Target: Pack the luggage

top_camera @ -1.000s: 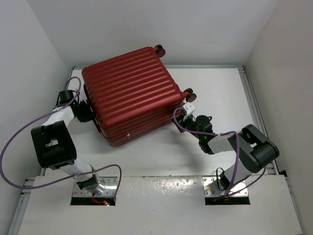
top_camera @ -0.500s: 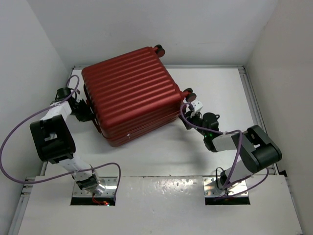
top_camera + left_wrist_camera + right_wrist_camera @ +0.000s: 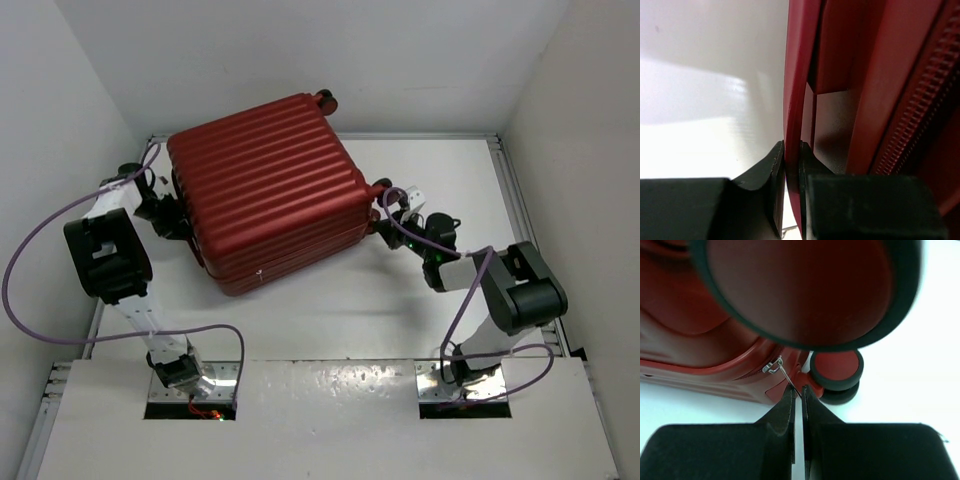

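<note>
Red hard-shell suitcase lies flat on the desk, ribbed shell up, toward the back left. Lid is down, so no lining or contents are visible. It sits angled, with one wheeled corner pointing to the back wall and the other toward the right arm.

Left fingers are at the suitcase's left side, closed on a thin red lip standing off the shell. Can't tell if that is a handle edge or the shell rim. Zipper teeth run just beside it. Likely purpose is bracing: pinching the far side stops the case sliding or turning when the other arm pulls.

Right fingers are at the right corner, pressed together on the thin metal zipper pull, just beside the small wheel. The second wheel is blurred and fills the top of the right wrist view. The pull angles from its slider down into the fingers, so the grip is on the tab end only.

Judged step: running the zipper round the corner, near the end of packing, though the zip direction can't be read from this moment. Whether the seam is fully closed can't be told either.

Risk: the tab is thin and could slip out, and the corner curve by the wheel needs the pull to follow the track.
</note>
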You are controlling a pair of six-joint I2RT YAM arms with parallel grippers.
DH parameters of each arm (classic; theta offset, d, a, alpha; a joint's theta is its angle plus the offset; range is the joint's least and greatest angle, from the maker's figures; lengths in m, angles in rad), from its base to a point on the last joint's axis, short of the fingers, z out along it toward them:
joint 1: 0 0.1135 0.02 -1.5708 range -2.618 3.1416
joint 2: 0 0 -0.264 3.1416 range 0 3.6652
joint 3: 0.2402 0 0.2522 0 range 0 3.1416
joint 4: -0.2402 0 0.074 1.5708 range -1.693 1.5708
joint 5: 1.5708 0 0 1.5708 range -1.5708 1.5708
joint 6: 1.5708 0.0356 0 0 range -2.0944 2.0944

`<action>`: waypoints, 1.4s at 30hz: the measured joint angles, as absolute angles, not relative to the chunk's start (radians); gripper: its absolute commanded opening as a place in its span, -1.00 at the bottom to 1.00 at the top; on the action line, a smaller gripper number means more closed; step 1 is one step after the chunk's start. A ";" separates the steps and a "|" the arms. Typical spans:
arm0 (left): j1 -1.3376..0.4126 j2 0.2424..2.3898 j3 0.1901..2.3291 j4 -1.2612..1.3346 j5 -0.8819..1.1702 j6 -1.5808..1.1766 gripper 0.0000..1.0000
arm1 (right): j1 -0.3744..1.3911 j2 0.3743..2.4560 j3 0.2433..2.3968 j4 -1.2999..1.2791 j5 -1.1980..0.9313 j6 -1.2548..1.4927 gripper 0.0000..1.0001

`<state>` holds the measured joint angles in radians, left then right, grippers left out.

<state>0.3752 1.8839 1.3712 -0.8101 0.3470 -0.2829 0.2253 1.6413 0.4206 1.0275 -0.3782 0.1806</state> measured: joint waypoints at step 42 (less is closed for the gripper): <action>0.320 2.185 1.797 -0.801 0.362 -0.210 -1.00 | 0.131 2.542 1.637 0.991 -0.653 0.371 -0.99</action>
